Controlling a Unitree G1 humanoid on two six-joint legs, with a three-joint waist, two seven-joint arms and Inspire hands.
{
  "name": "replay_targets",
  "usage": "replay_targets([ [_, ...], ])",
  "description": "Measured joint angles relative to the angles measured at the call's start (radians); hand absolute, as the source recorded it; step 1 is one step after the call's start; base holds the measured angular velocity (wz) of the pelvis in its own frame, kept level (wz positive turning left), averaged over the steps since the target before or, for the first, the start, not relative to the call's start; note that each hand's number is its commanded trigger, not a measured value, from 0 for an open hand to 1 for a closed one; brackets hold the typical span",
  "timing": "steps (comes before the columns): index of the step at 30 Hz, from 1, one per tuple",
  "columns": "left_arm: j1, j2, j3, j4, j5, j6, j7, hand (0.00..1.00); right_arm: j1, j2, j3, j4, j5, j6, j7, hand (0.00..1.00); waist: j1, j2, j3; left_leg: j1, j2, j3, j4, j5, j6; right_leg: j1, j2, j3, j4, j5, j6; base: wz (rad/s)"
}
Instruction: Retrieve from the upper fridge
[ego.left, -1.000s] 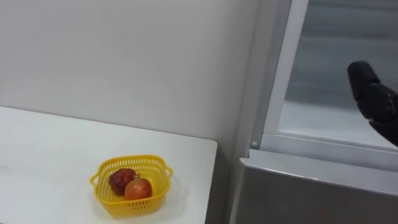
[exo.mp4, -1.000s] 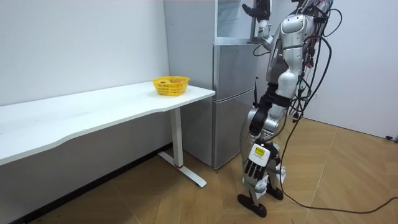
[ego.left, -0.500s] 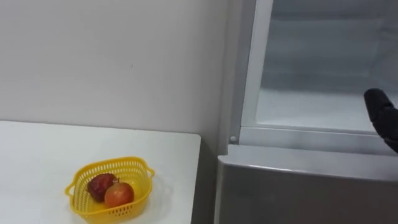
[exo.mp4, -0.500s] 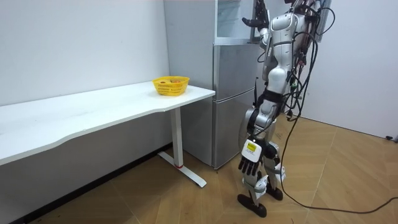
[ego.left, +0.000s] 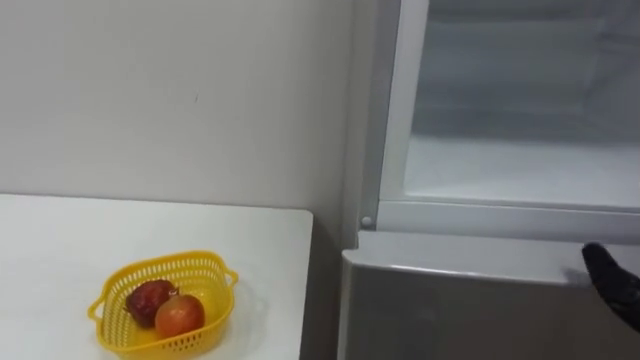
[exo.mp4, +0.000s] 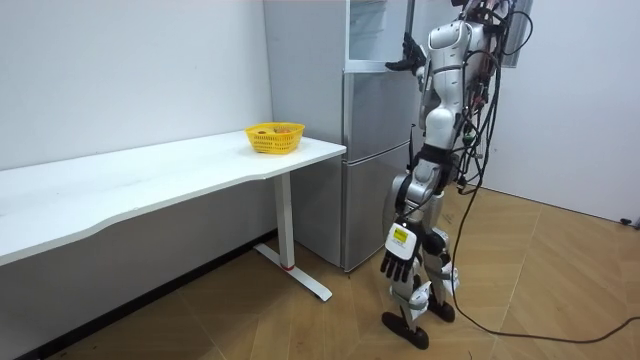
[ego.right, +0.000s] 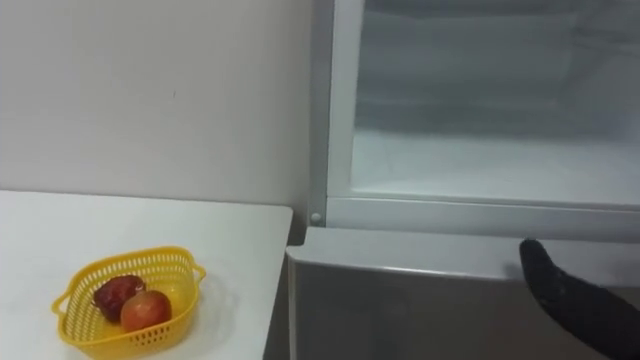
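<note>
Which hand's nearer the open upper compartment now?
Right. The right hand is just below the upper compartment, before the lower door's top; the left hand hangs by the leg, far lower.

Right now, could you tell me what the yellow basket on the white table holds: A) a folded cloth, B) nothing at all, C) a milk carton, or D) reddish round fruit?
D: the yellow basket on the white table holds a dark red fruit and an orange-red fruit.
</note>
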Motion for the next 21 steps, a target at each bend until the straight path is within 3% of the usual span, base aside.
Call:
replay_targets([
  [7, 0.007, -0.012, -0.008, -0.025, -0.001, 0.001, 0.012, 0.00, 0.020, 0.046, 0.018, 0.030, 0.021, -0.001, 0.004, 0.00, -0.016, 0.016, -0.0039, -0.001, 0.001, 0.002, 0.000, 0.000, 0.000, -0.002, 0.001, 0.012, 0.000, 0.000, 0.000, 0.00],
  [17, 0.013, -0.023, -0.005, -0.040, -0.001, 0.002, 0.020, 0.00, 0.024, 0.051, 0.011, 0.046, 0.036, 0.000, -0.055, 0.00, -0.019, 0.016, -0.0043, 0.005, 0.003, 0.030, 0.000, -0.002, 0.003, -0.005, 0.000, 0.033, 0.001, 0.000, 0.000, -0.08],
  [21, 0.014, -0.023, -0.006, -0.040, -0.001, 0.002, 0.020, 0.00, 0.063, 0.051, 0.005, 0.053, 0.056, 0.001, -0.101, 0.00, -0.027, 0.017, -0.0056, -0.002, 0.005, 0.044, -0.001, -0.002, 0.004, -0.020, 0.001, 0.045, 0.001, 0.000, 0.000, -0.10],
])
